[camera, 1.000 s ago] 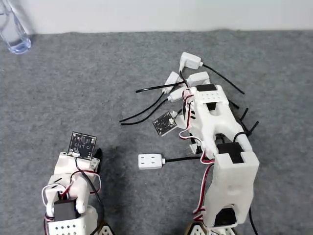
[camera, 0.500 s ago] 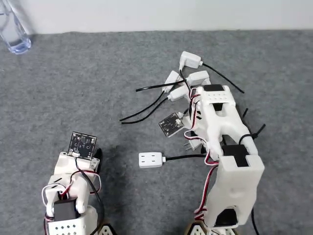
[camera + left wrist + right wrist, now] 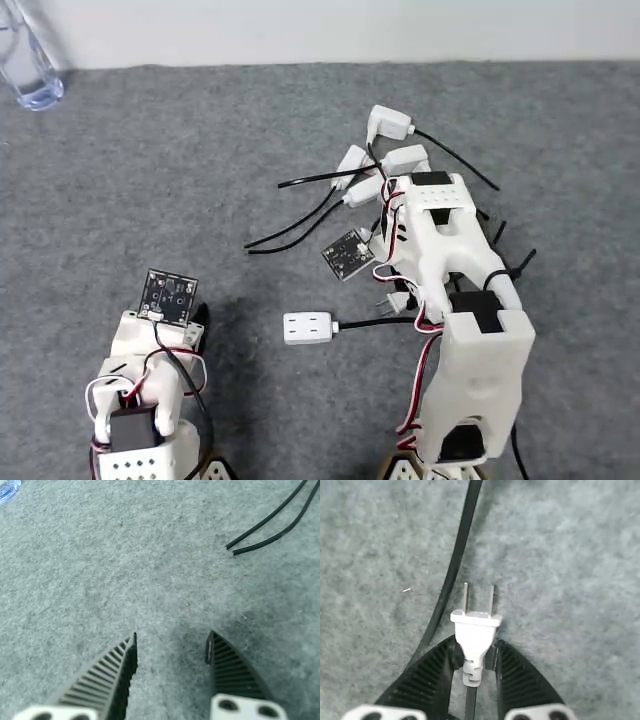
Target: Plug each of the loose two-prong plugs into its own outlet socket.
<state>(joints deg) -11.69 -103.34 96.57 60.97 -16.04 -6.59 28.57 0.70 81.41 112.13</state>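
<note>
Plug (image 3: 475, 627) clamped in right claw (image 3: 476, 647), prongs free beside black cable (image 3: 454, 572); left claw (image 3: 171, 642) apart over grey carpet (image 3: 100, 555).

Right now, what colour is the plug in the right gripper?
The plug is white; the right wrist view shows it best.

I count one white plastic two-prong plug (image 3: 475, 630), one white rectangular outlet socket (image 3: 307, 328) on a black cord, and what look like four more white plastic cord-end pieces (image 3: 388, 124) bunched together. There are also several loose black cord tips (image 3: 239, 551) and one clear container (image 3: 28, 70).
</note>
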